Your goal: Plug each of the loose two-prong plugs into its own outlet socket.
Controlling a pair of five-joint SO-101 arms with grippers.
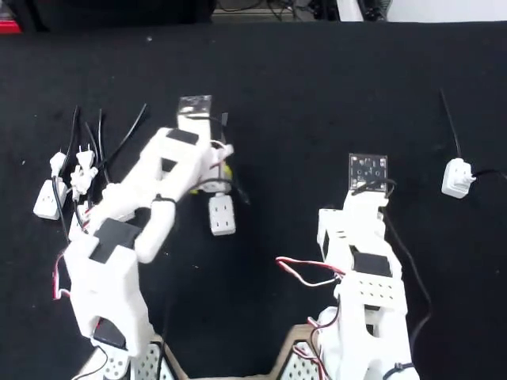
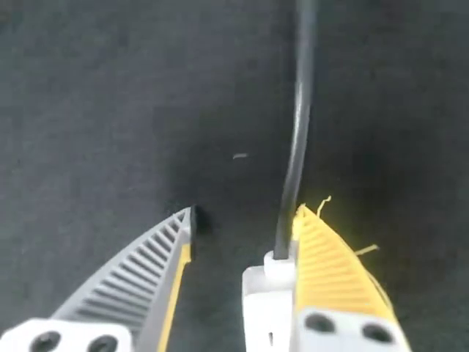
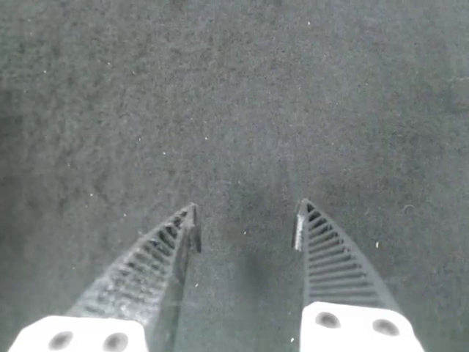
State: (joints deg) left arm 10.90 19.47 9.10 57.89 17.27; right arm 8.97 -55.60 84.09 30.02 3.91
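Meanwhile, the left gripper [image 2: 246, 213] gapes, a likely light, rigid outlet block against one finger; its flat sides look the surest hold. Beside it, the right gripper [image 3: 247, 207] holds its fingers apart, empty.

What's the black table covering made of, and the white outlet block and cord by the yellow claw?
Table covering: probably black felt, matte, lint-flecked.
Outlet block: smooth white moulded plastic, seemingly.
Cord: black, faintly shiny sheath, probably rubber or vinyl.

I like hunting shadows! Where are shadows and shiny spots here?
High view: light glints off the left arm's wrist plate. Left wrist view: dark shadow beside the cable. Right wrist view: faint shadow on the cloth between the jaws.
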